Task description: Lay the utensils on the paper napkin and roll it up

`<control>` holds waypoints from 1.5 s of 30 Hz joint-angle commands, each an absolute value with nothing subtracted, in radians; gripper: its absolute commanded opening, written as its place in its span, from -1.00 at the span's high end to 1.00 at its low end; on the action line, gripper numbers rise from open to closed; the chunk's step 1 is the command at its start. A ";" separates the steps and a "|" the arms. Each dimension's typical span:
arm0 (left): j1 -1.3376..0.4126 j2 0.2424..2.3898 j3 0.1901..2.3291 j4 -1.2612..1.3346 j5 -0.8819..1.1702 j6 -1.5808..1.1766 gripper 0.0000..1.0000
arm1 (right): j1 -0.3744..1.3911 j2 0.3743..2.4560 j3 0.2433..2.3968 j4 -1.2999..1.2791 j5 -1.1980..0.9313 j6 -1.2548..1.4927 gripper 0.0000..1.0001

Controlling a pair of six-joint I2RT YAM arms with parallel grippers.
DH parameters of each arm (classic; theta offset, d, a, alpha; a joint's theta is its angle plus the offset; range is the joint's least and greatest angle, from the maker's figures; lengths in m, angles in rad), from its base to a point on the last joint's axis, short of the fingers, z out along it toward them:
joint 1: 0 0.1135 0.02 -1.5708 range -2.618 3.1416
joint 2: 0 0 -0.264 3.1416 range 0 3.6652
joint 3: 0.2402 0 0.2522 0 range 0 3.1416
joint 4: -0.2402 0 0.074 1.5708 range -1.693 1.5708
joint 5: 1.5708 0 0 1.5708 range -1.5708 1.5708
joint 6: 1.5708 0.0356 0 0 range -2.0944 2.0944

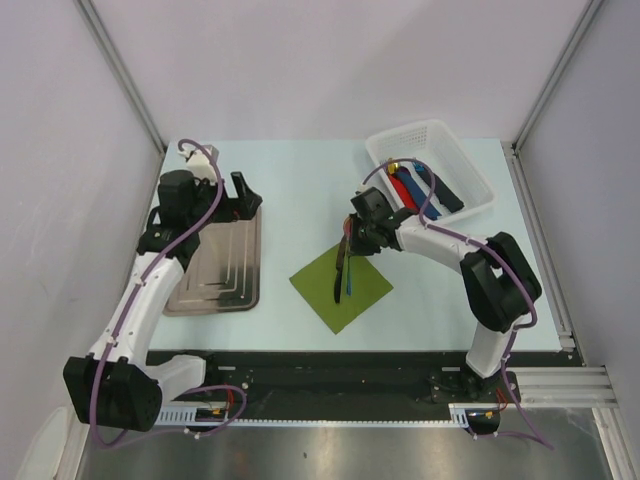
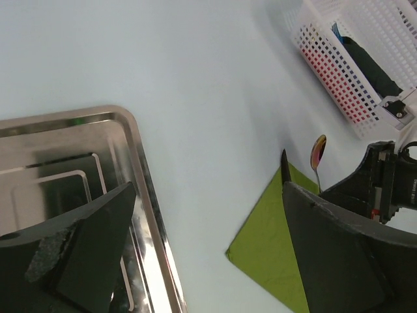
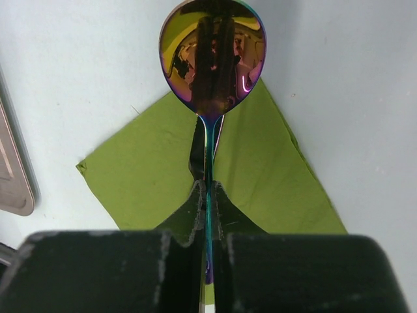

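The olive-green paper napkin (image 1: 340, 288) lies as a diamond mid-table; it also shows in the right wrist view (image 3: 143, 182) and the left wrist view (image 2: 270, 238). A slim dark utensil (image 1: 339, 272) lies along its middle (image 3: 197, 151). My right gripper (image 1: 352, 240) hovers over the napkin's far half. In the right wrist view it (image 3: 207, 190) is shut on the thin handle of an iridescent spoon (image 3: 212, 59), whose bowl sticks out past the napkin's corner. My left gripper (image 1: 238, 195) is open and empty above the tray's far right corner (image 2: 208, 195).
A silver metal tray (image 1: 215, 265) lies at the left, beside the napkin. A white plastic basket (image 1: 430, 165) at the back right holds utensils rolled in red, blue and black napkins. An aluminium frame borders the table.
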State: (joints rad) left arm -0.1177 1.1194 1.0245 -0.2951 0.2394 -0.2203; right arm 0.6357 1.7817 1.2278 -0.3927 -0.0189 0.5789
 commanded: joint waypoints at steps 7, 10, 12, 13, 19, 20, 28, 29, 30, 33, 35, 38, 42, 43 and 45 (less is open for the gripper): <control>-0.123 1.091 0.969 -0.252 0.284 -0.307 -1.00 | 0.632 1.853 1.282 -0.405 -0.077 0.661 1.00; -0.127 1.091 0.959 -0.255 0.285 -0.301 -1.00 | 0.630 1.862 1.284 -0.408 -0.083 0.667 1.00; -0.132 1.092 0.956 -0.255 0.278 -0.295 -0.99 | 0.626 1.868 1.282 -0.407 -0.090 0.673 1.00; -0.133 1.094 0.956 -0.256 0.276 -0.295 -0.99 | 0.624 1.876 1.284 -0.408 -0.092 0.678 1.00; -0.135 1.098 0.942 -0.245 0.282 -0.302 -1.00 | 0.615 1.899 1.281 -0.410 -0.127 0.712 1.00; -0.135 1.097 0.937 -0.235 0.282 -0.307 -0.99 | 0.614 1.905 1.281 -0.410 -0.130 0.713 1.00; -0.138 1.092 0.896 -0.215 0.301 -0.345 -0.99 | 0.606 1.916 1.287 -0.411 -0.138 0.718 0.96; -0.138 1.094 0.894 -0.212 0.301 -0.345 -0.99 | 0.606 1.919 1.287 -0.411 -0.143 0.719 0.95; -0.138 1.095 0.891 -0.212 0.301 -0.344 -0.99 | 0.603 1.924 1.292 -0.413 -0.143 0.722 0.93; -0.138 1.106 0.890 -0.210 0.301 -0.344 -0.99 | 0.603 1.934 1.301 -0.416 -0.152 0.727 0.89; -0.140 1.114 0.890 -0.207 0.301 -0.344 -0.99 | 0.600 1.942 1.307 -0.417 -0.153 0.727 0.87; -0.140 1.126 0.887 -0.210 0.310 -0.344 -0.99 | 0.592 1.950 1.312 -0.420 -0.153 0.727 0.84; -0.141 1.135 0.884 -0.216 0.319 -0.341 -0.99 | 0.589 1.947 1.308 -0.425 -0.156 0.732 0.68; -0.141 1.134 0.882 -0.216 0.324 -0.339 -0.99 | 0.588 1.945 1.308 -0.425 -0.158 0.735 0.61; -0.144 1.132 0.879 -0.215 0.333 -0.330 -0.99 | 0.587 1.939 1.310 -0.426 -0.166 0.733 0.56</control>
